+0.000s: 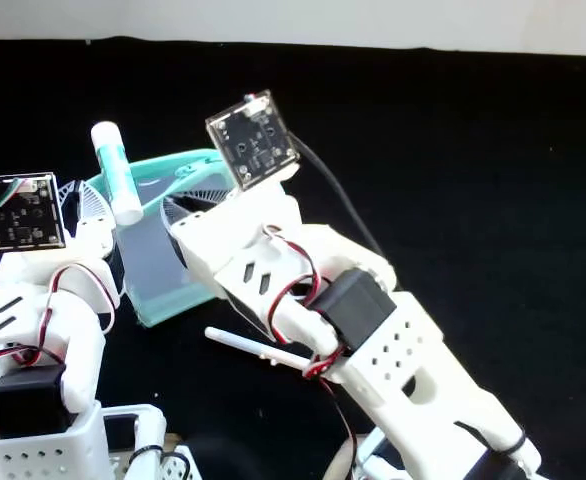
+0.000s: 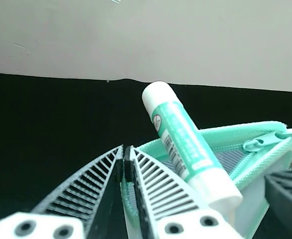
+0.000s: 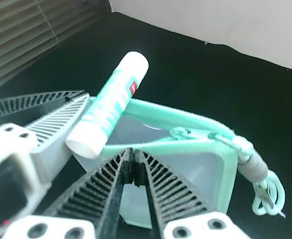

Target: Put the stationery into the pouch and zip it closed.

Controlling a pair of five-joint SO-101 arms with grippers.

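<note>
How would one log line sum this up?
left gripper: shut on pouch rim | right gripper: shut, empty | glue stick: across open mouth
</note>
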